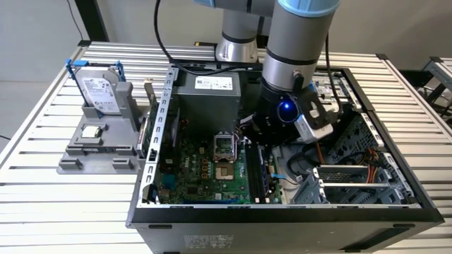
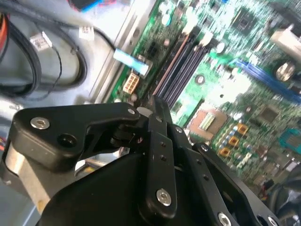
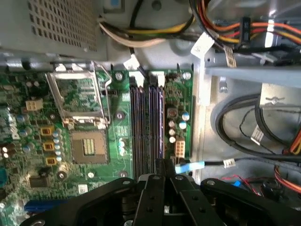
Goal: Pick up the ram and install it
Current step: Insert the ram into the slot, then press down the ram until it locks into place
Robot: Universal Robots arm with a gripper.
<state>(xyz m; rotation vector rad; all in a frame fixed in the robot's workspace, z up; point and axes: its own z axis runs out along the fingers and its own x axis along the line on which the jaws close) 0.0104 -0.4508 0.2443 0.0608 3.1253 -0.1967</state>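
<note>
So the hand (image 3: 164, 164) is down inside the open computer case (image 1: 282, 225), hovering right at one end of the memory slots (image 3: 146, 122) on the green motherboard (image 3: 120, 155). In both wrist views the black fingers (image 2: 157, 104) look pressed together, tips meeting in one narrow point, and I can't make out anything pinched between them. The slots themselves show in the first wrist view – long dark channels with white latches at the far end, next to the CPU socket (image 3: 87, 146) with its metal frame flipped up. The ram (image 1: 145, 124), as far as I can tell, is inside the case, in a memory slot under the hand; in the exterior view there's also a long dark strip standing on edge between the grey holder (image 1: 99, 153) and the case's side wall, on the exterior view's left. It's thin and partly hidden there, so take that with a grain of salt. On the same holder sit the silver hard drive (image 1: 99, 90) with blue handles, standing upright, and the little square processor chip (image 1: 90, 132) lying flat in front of it – both well apart from the hand. The whole lot sits on a slatted metal table (image 1: 42, 201), with the arm (image 1: 297, 42) coming down into the case from above.
</note>
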